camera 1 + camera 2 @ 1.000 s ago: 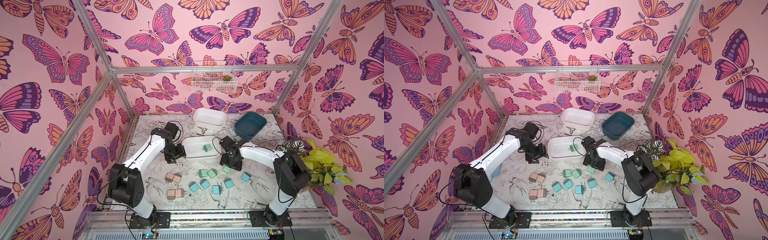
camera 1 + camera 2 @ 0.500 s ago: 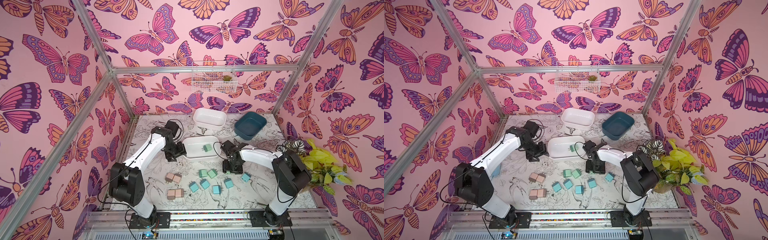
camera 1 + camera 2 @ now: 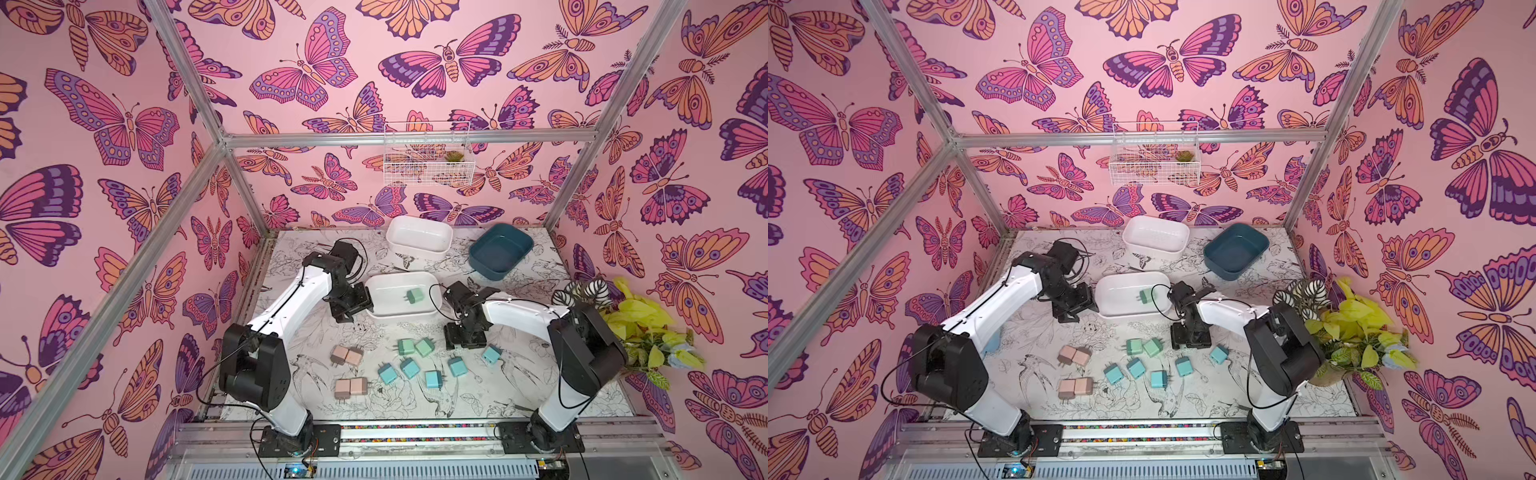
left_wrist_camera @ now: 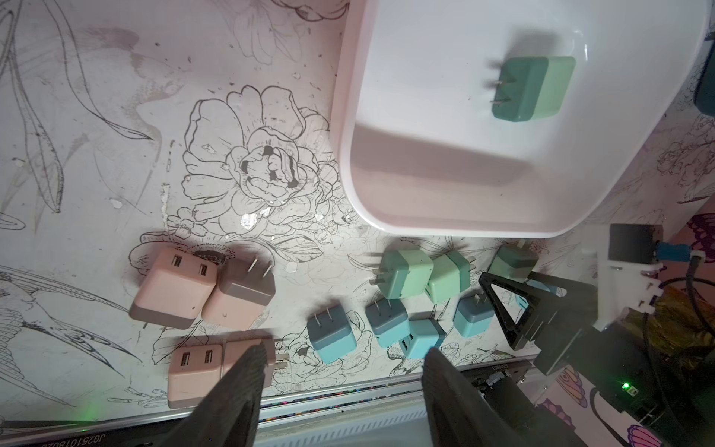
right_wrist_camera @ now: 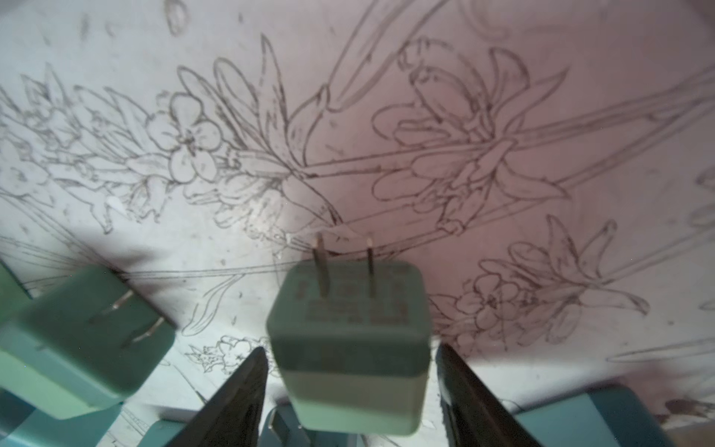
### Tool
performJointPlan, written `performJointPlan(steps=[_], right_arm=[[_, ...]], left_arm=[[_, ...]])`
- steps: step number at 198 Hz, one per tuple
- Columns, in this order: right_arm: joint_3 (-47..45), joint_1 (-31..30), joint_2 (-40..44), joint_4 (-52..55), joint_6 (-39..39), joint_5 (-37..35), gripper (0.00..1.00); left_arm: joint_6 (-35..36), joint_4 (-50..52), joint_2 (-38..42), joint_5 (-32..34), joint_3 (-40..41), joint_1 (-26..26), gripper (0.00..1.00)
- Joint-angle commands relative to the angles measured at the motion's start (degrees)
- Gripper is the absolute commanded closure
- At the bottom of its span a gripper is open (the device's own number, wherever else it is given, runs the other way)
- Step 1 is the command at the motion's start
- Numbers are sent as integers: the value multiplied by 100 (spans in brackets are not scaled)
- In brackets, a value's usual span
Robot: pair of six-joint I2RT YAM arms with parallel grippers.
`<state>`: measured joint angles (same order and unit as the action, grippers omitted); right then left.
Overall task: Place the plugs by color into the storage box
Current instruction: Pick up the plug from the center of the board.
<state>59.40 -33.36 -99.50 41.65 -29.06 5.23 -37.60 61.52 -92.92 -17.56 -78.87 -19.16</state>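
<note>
Print on the mint plug (image 5: 350,309) was unreadably blurred; a teal plug (image 5: 603,416) beside it was cut off.

Pink butterfly wallpaper (image 3: 124,124) surrounds a table (image 3: 519,395) printed with line-drawn flowers.

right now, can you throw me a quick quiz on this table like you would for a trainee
1. How many pink plugs lie on the table?
2. True or false: the near white tub holds exactly one green plug.
3. The plug flanked by the right claw is: A pink, B green, C blue.
Key: 1. four; 2. true; 3. B.
</note>
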Motion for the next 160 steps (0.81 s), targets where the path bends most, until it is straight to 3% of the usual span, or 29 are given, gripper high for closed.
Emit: performJointPlan(steps=[1,82,160], right_arm=[[170,41,-299,53,402,-107,31],[54,41,-143,163,428,-354,56],[758,41,436,1130,498,-574,56]], left_arm=[[11,102,61,54,0,-10,33],[41,90,131,132,-49,-9,32],[-3,-63,13,10,-82,-1,32]])
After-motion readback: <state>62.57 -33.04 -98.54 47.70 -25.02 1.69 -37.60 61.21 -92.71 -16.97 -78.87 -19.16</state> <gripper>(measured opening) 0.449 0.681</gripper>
